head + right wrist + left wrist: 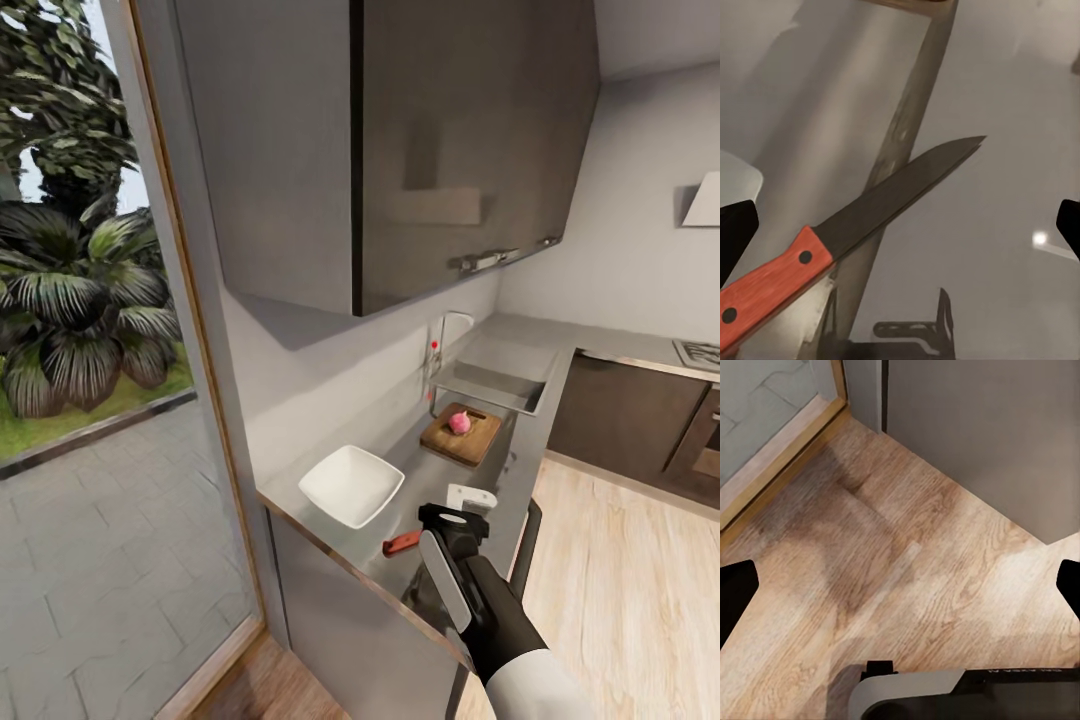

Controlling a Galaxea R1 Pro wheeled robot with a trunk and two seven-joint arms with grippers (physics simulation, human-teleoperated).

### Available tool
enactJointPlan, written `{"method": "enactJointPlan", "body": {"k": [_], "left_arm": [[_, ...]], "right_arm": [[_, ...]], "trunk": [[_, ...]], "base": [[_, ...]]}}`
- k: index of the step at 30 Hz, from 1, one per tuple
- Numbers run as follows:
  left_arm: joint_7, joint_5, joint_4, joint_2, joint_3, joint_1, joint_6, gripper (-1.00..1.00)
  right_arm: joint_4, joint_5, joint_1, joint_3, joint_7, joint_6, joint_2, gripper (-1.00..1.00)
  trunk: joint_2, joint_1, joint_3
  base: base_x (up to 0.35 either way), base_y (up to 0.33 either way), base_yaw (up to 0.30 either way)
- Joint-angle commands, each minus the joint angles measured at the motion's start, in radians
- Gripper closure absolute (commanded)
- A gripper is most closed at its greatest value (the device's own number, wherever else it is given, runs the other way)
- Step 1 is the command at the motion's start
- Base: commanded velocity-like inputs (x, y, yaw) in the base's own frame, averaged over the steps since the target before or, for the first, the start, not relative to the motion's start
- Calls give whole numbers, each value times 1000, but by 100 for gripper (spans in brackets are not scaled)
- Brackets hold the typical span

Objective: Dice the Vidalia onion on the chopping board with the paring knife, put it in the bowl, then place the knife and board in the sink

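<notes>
We see the Vidalia onion point(459, 422) sitting on the chopping board point(462, 436), which lies flat on the table point(420, 470) just near of the sink point(497, 386). The paring knife point(840, 244) lies flat on the table, reddish handle point(401, 543) poking out left of the right hand point(458, 520), dark blade pointing away from the handle. The right hand hovers over the knife; in the right wrist view its 2 fingertips point(736, 225) sit wide apart at the frame edges, nothing clamped. The bowl point(351, 485) stands left of the knife, near the table's left end. The left hand point(900, 585) has fingers spread, above the wooden floor point(907, 562).
</notes>
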Motion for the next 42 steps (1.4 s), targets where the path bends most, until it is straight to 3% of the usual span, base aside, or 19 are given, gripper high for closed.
{"method": "enactJointPlan", "body": {"k": [1, 7, 19, 42], "left_arm": [[-2, 11, -1, 1, -6, 0, -2, -100], [-2, 11, -1, 1, -6, 0, -1, -100], [-2, 10, -1, 1, -6, 0, -1, -100], [-2, 10, -1, 1, -6, 0, -1, -100]], "right_arm": [[-1, -7, -1, 2, -4, 3, 0, -100], [1, -7, -1, 1, 40, 3, 0, -100], [32, -5, -1, 1, 42, -49, 0, -100], [41, -6, -1, 1, 43, -56, 0, -100]], "trunk": [[-2, 1, -2], [-2, 1, -2], [-2, 1, -2], [-2, 1, -20]], "base": [[0, 0, 0], [0, 64, 0], [0, 14, 0], [24, 26, 0]]}}
